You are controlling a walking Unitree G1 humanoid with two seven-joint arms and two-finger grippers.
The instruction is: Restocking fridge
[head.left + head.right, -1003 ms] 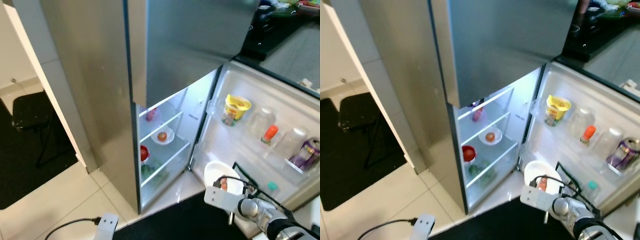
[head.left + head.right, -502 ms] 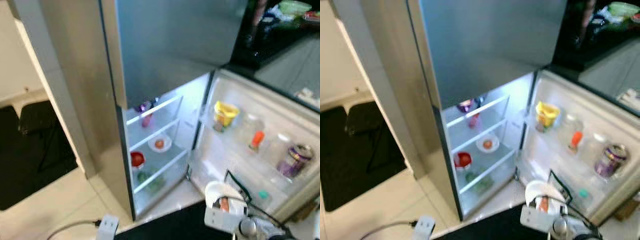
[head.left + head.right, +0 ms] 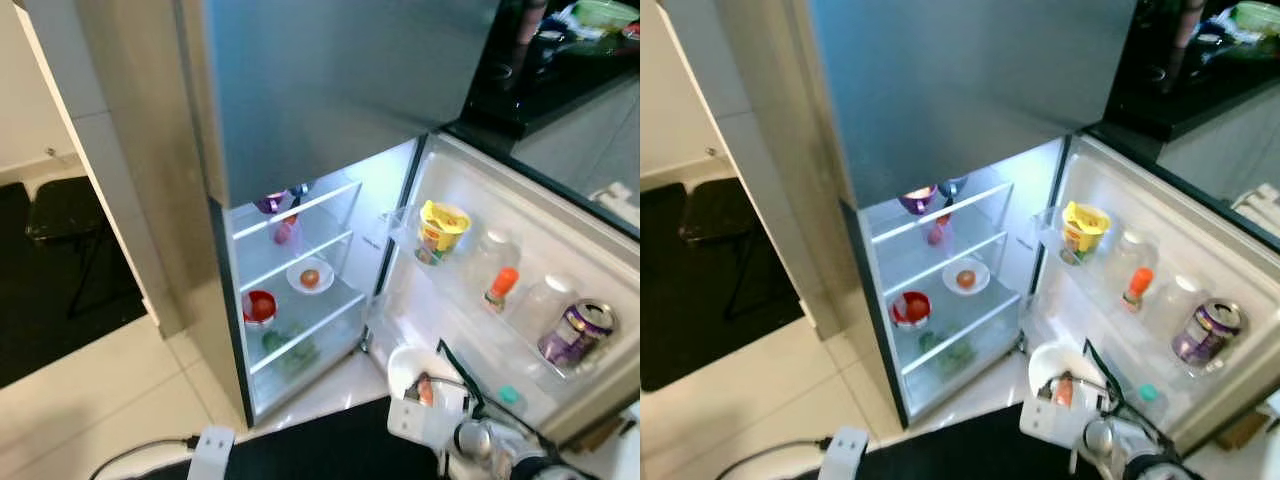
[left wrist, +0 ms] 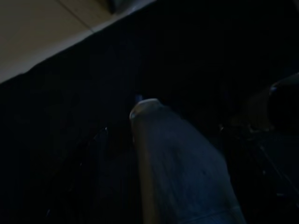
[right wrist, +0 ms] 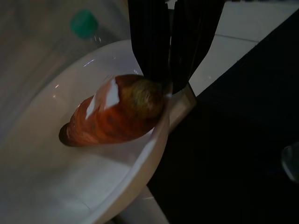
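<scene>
Since a second ago my view has swung right, uncovering more fridge [image 3: 300,270] shelves. My right gripper [image 5: 163,84] pinches the white bowl [image 5: 70,154] by its rim, carrot [image 5: 114,116] inside. Glazed ceramic: slippery, breakable; carrot may roll. Left gripper: cannot tell.

We see a black chair [image 3: 62,208] on a dark mat [image 3: 50,320] by the wall, the white end of my left arm with its cable above the pale tiles, and a black counter [image 3: 545,75] top right.
</scene>
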